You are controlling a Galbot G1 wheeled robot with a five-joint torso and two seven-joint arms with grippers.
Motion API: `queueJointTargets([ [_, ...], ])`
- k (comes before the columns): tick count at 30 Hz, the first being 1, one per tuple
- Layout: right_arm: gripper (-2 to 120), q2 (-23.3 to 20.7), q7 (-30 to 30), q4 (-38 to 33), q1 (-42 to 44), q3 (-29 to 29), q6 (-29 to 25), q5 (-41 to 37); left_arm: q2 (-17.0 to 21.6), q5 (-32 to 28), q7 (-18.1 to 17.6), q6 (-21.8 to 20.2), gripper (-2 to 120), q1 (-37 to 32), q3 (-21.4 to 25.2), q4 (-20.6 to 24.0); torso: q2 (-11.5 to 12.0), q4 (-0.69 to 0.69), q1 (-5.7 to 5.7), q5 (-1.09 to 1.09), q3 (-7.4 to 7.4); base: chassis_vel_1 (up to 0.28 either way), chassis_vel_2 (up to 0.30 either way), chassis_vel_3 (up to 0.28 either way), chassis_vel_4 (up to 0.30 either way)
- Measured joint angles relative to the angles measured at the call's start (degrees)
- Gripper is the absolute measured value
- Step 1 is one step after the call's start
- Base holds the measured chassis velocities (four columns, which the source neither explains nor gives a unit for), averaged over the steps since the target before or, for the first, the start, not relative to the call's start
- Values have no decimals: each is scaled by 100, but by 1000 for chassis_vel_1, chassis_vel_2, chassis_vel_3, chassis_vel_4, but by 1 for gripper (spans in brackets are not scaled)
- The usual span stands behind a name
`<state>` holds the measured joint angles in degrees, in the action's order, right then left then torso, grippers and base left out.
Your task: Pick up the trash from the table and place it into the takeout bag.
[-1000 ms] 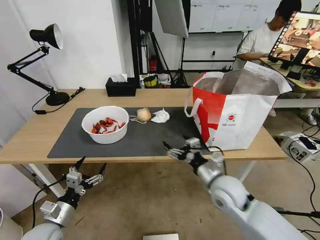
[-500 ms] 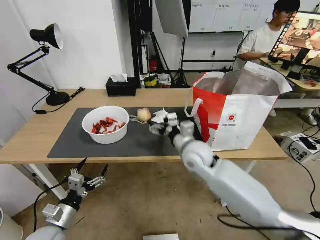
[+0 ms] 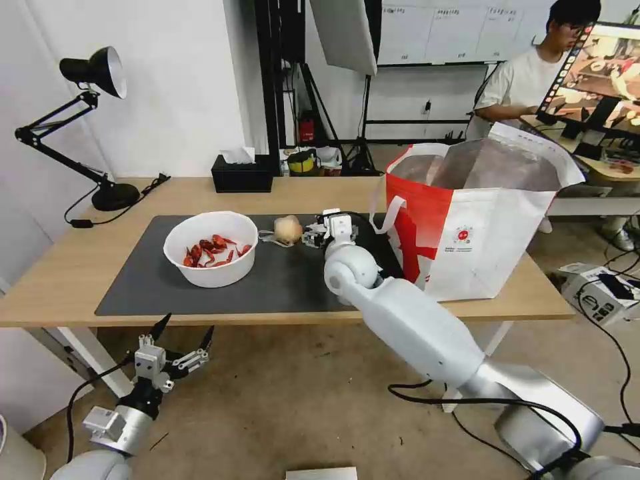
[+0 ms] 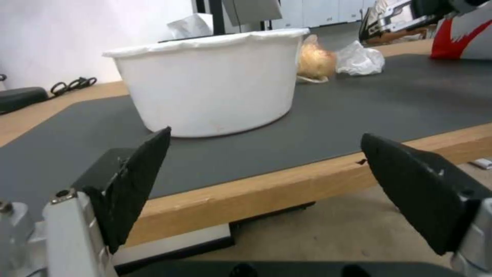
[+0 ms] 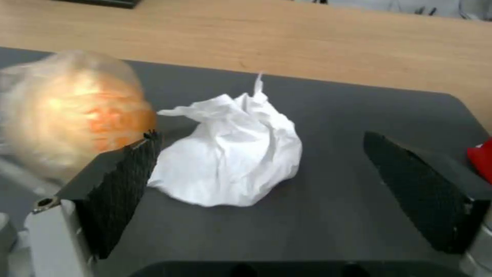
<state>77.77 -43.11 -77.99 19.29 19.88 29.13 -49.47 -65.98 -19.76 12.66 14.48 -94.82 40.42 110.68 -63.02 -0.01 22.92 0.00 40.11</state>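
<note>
The crumpled white tissue [image 5: 230, 154] lies on my dark grey mat [image 3: 280, 280], beside the beige lump [image 3: 288, 229] and near the takeout bag [image 3: 480, 220]. My right gripper [image 5: 256, 181] straddles it, jaws wide, not touching. My left gripper [image 3: 180, 343] hangs below the table edge [image 4: 287, 184], jaws wide.

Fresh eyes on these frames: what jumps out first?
The right gripper, stretched over the dark grey mat, sits open with the crumpled white tissue between its fingers, the beige lump just beside. Right of it towers the white-and-red takeout bag, mouth open. The white bowl of red crayfish shells sits on the left part of the mat, and the left gripper hangs open below the table edge.
</note>
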Motion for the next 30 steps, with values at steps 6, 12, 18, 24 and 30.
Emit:
queueJointTargets([
  [6, 100, 240, 26, 458, -85, -147, 58, 119, 116, -24, -21, 1, 100, 4, -33, -37, -1, 0, -1, -1, 0, 0, 0, 0, 0],
  [12, 100, 565, 111, 1147, -304, -179, 115, 241, 127, -34, -37, 0, 100, 77, -118, -90, -1, 0, 0, -1, 0, 0, 0, 0, 0],
  [18, 100, 807, 210, 1507, -504, -193, 136, 247, 152, -16, -33, 55, 100, 74, -147, -146, -1, 1, 0, 0, 0, 0, 0, 0, 0],
  [24, 100, 964, 280, 1812, -607, -257, 173, 256, 148, -16, -30, 86, 100, 79, -155, -162, -1, 1, 0, 0, 0, 0, 0, 0, 0],
  [30, 100, 1021, 325, 1982, -631, -287, 198, 316, 137, -15, -29, 95, 100, 89, -174, -188, 0, 1, 0, 0, 0, 0, 0, 0, 0],
])
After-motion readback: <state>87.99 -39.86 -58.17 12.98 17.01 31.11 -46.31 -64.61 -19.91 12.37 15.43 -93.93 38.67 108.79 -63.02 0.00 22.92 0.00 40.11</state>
